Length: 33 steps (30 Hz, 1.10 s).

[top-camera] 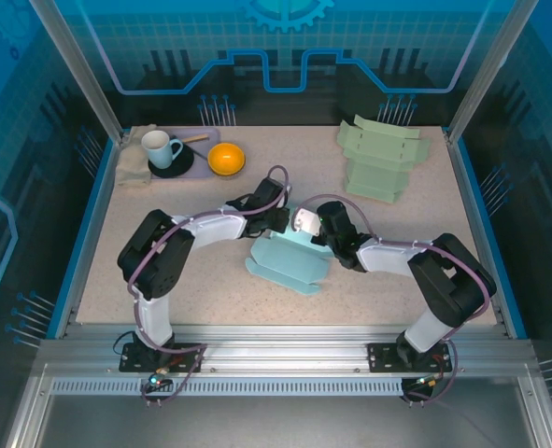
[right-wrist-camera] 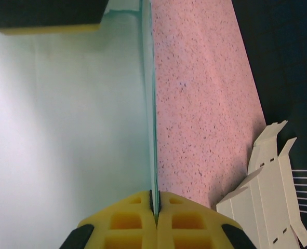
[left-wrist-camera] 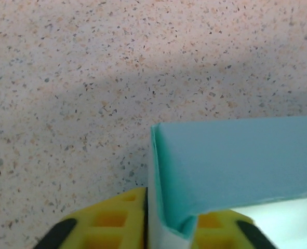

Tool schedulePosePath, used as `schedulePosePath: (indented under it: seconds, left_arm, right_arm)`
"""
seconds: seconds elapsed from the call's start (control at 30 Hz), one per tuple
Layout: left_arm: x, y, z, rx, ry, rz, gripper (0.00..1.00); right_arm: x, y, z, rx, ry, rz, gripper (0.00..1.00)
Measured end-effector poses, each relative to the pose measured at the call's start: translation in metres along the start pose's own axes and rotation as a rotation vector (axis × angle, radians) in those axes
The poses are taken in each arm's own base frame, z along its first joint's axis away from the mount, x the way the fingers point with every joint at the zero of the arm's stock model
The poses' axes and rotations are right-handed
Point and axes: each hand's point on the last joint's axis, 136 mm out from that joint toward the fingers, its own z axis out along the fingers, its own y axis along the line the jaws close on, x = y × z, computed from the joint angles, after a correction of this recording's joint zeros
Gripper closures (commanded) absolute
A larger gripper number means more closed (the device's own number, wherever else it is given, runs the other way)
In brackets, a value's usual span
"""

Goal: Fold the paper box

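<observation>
The top view looks down from above and behind the arm bases over the whole counter. Each wrist camera sits close, looking past the left end effector or the right end effector. All three share the paper box at mid-counter.

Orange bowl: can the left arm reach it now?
Probably, once it lets go: the left gripper is shut on the paper box, yet bare table lies between it and the orange bowl.

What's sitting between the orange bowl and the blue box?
The left arm, reaching over to the box with its pincer; the top view shows it.
</observation>
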Motion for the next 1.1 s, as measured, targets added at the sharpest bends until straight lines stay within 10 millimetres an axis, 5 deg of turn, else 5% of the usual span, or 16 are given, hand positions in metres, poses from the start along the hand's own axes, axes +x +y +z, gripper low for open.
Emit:
schedulePosePath:
  seconds: [0.33, 0.53, 0.8, 1.1]
  left_arm:
    - [0.002, 0.005, 0.001, -0.195, 0.026, 0.037, 0.93]
    - [0.011, 0.010, 0.001, -0.198, 0.040, 0.030, 0.94]
    - [0.013, 0.031, -0.004, -0.222, 0.011, -0.023, 0.95]
    - [0.011, 0.029, -0.015, -0.189, -0.022, 0.003, 0.96]
  right_arm:
    - [0.001, -0.002, 0.002, 0.004, 0.021, 0.050, 1.00]
    - [-0.006, 0.000, -0.001, -0.029, -0.011, 0.119, 0.79]
    - [-0.023, -0.013, -0.044, -0.124, -0.091, 0.235, 0.61]
    - [-0.037, -0.060, -0.076, -0.156, -0.109, 0.495, 0.59]
